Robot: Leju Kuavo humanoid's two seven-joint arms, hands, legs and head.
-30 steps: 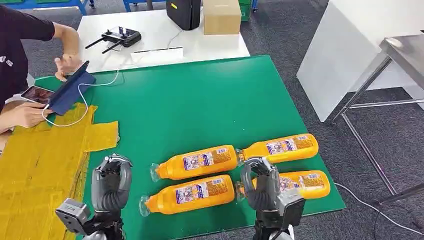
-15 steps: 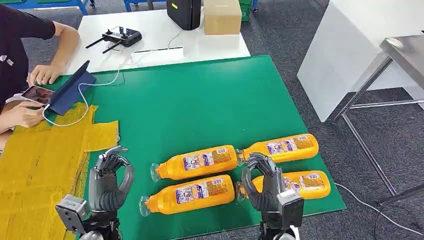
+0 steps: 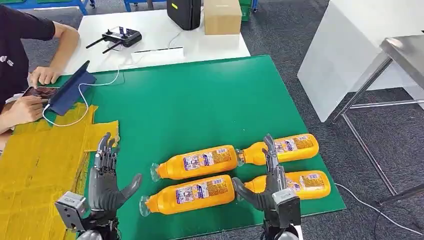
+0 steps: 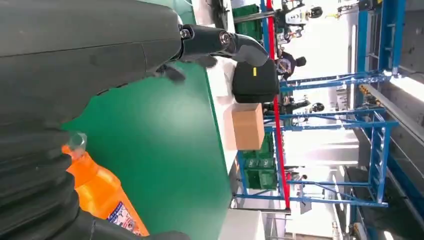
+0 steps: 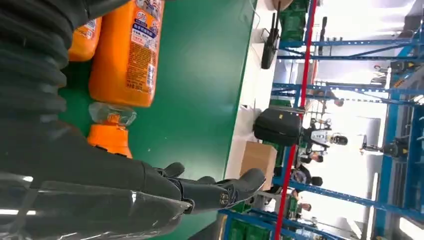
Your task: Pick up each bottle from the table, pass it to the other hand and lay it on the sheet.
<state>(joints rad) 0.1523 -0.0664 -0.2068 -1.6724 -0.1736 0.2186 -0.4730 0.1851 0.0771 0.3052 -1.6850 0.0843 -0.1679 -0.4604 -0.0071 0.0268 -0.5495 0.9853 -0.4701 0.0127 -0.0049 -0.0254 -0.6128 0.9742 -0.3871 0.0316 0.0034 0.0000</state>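
Sheet (image 3: 40,170) first: the yellow one lies along the left edge of the green table (image 3: 200,100), and my left hand (image 3: 106,180) hovers at its border near the front edge, fingers (image 3: 104,150) straight and spread, thumb out, nothing in it. Just beside that hand, toward the middle of the front edge, two orange bottles lie on their sides with caps toward the sheet: the near-left bottle (image 3: 190,194) and the far-left bottle (image 3: 197,162). Next comes my right hand (image 3: 267,187), also spread wide and empty, standing over the gap where the two pairs meet. Beyond it, near the front right corner, lie the far-right bottle (image 3: 282,147) and the near-right bottle (image 3: 295,182).

No bottle is on the sheet, so I judge the work is at its start. To grip well I would lower my right hand over the body of the nearest one, across its width and not at the slick tapered neck, since the bottles touch and a sloppy close could roll a neighbour. The receiving hand should wait, spread, above the table.
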